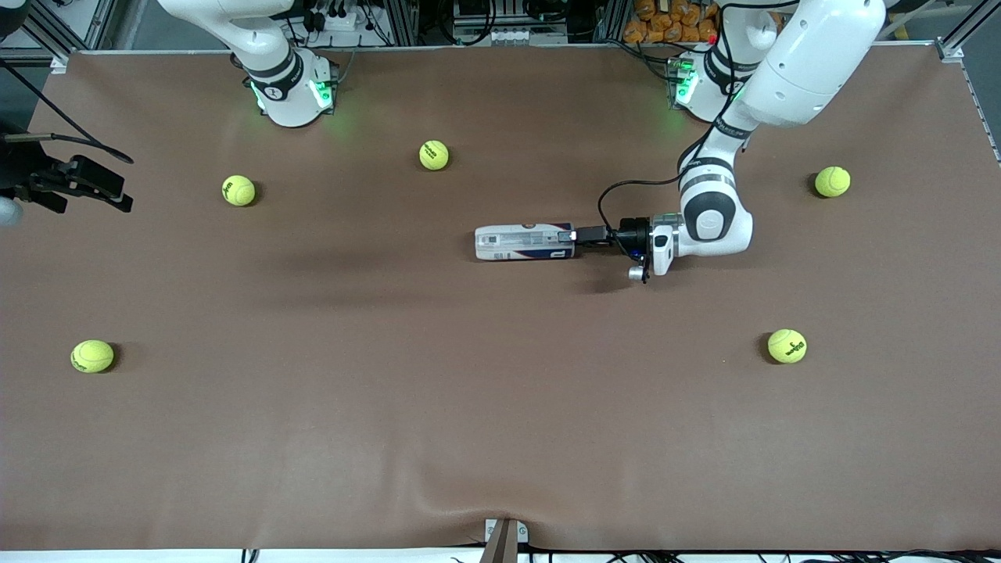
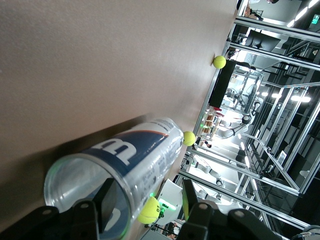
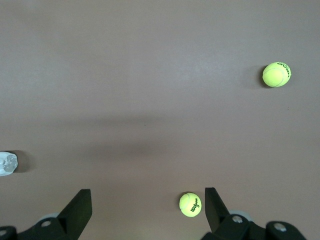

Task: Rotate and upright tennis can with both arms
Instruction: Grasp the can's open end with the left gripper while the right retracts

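The tennis can (image 1: 520, 242) lies on its side in the middle of the brown table, its navy and white label with the "W" (image 2: 145, 155) facing sideways. My left gripper (image 1: 576, 234) is level with the table at the can's open end, the end toward the left arm. One of its fingers (image 2: 107, 202) is inside the can's mouth and the other is outside. A gap shows between the outer finger and the can's wall, so my left gripper (image 2: 146, 200) is open. My right gripper (image 1: 92, 194) hangs open high over the right arm's end of the table, and nothing is between the jaws of this right gripper (image 3: 146, 207).
Several yellow-green tennis balls lie scattered on the table. One ball (image 1: 434, 155) and another (image 1: 238, 190) are near the right arm's base. Others (image 1: 832, 181), (image 1: 787, 346) are at the left arm's end. One ball (image 3: 190, 204) lies below my right gripper.
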Robot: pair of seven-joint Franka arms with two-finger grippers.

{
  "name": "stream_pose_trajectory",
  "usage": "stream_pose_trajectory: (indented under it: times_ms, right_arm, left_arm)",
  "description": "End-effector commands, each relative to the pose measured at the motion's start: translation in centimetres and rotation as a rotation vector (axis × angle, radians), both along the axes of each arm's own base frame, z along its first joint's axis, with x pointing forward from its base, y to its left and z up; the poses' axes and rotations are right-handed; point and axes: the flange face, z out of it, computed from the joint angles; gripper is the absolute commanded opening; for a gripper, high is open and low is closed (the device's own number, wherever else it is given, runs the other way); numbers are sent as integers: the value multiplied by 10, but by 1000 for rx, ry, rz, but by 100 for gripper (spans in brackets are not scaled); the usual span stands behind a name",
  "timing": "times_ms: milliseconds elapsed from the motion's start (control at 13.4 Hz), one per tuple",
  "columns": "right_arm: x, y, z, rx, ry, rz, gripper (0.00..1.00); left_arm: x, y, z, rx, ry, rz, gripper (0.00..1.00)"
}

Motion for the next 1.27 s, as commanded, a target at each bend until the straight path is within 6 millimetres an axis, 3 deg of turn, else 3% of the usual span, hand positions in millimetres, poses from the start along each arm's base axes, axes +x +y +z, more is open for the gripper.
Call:
stream_pose_trajectory:
  times_ms: [0,298,448,671,970,1193]
  right_arm:
    - [-5,3,21,-15,-43,75,100]
    - [0,-1,18,-5,-40,82,100]
    - [1,-1,17,-5,-38,85,100]
    - [1,5,17,-5,-38,91,100]
    - [1,3,17,-5,-38,87,100]
    - [1,5,17,-5,-40,85,100]
  left_arm:
    - [7,-5,-3,-2,-27,18,0]
    - [14,-4,2,-4,-31,24,0]
    - [25,-9,16,-6,-8,31,0]
    - [41,-36,70,8,62,9,0]
    - [71,-49,135,113,104,-5,0]
    - [82,-69,186,219,160,-25,0]
